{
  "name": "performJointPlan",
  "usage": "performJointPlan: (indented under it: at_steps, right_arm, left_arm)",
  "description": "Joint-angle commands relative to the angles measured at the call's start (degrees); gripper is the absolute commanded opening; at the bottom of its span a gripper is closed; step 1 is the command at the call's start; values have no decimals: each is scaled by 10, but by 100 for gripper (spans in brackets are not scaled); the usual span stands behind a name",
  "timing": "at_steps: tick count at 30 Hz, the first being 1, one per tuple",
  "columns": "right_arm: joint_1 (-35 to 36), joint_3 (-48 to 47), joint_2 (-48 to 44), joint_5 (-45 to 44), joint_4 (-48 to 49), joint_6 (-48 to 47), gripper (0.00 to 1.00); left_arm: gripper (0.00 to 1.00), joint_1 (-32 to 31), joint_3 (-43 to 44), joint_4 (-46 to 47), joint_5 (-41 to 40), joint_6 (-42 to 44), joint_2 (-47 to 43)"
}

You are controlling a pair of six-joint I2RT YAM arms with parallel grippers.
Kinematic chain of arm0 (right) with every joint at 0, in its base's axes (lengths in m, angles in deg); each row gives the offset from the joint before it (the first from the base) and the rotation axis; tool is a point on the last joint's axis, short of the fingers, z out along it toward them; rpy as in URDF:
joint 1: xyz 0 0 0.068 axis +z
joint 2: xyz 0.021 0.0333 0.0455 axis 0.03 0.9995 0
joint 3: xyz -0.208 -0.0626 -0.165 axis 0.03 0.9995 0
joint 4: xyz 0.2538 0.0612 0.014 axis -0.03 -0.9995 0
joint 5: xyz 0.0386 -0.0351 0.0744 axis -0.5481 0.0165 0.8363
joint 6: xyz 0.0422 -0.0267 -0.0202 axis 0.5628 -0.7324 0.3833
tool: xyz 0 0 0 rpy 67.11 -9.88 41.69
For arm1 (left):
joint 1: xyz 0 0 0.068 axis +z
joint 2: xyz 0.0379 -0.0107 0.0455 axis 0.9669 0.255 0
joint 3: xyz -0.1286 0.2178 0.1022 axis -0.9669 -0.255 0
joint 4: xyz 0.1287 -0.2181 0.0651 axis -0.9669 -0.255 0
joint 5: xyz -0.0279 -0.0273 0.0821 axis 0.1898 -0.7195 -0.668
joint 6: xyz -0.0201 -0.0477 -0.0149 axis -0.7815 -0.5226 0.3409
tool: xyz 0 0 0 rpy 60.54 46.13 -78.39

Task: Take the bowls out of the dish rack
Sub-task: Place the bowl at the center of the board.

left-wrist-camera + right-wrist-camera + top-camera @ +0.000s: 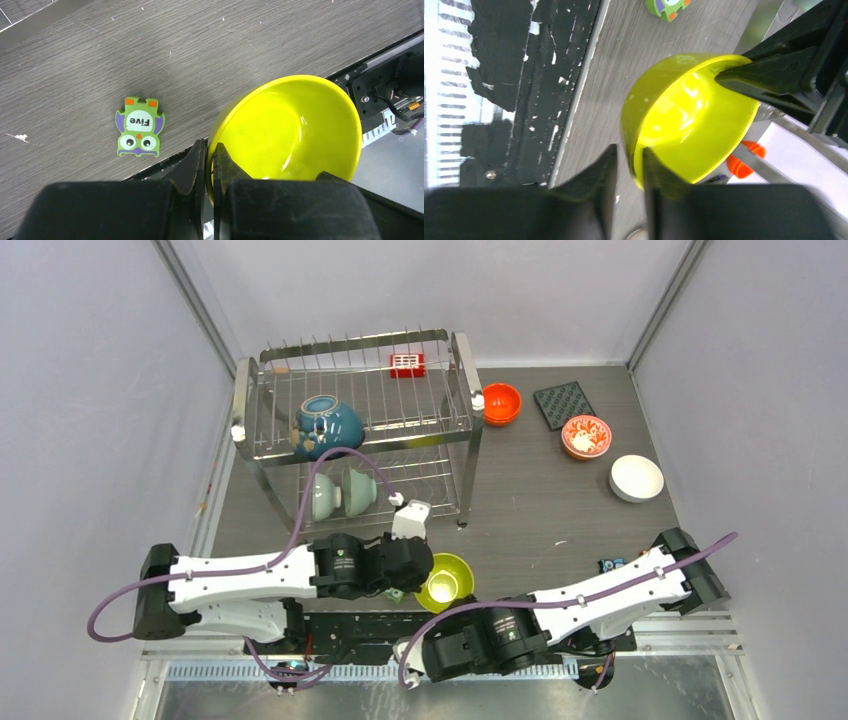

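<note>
1. Dish rack [465, 370]: stands at ten o'clock on the table [540, 520]. A teal-blue bowl [325, 425] lies tipped on the upper tier. Two pale green bowls [340, 493] stand on edge on the lower tier. All three remain to be unloaded.

2. Left gripper [210, 150]: the fingers are clamped on the rim of the yellow-green bowl [295, 125], one inside and one outside. The bowl hangs tilted at six o'clock, over the near table edge and out of the rack. An owl tile [140, 127] lies on the table just beside it.

3. Right gripper [629, 160]: the fingers straddle the same rim at the bowl's six o'clock, with the wall between them. They are opening to let go of it. Two grips on one rim indicate a hand-over from the right arm to the left.

4. Set-down area, one to two o'clock: an orange bowl [501, 403], a flowered bowl [586, 435] and a white bowl [636, 478] sit upright and apart around a dark square mat [563, 404].
</note>
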Motion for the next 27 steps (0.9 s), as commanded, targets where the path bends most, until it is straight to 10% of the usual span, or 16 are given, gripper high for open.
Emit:
performJointPlan:
  at_steps: [1,8,16,27]
  right_arm:
    - [-2,-48,-3,-2,-16,37,45]
    - [4,-120,-32,42,-15,148,99]
    - [-10,-83,-171,-72,163,426,100]
    - [-215,66,-280,-121,191,834,93]
  left_arm:
    - [0,-6,-1,17,-14,-25,-46]
    - [0,-6,-33,6,-65,-64,-113]
    - [0,-6,-63,-37,-121,-86,-170]
    - [0,-6,-102,-60,-158,-120,-199]
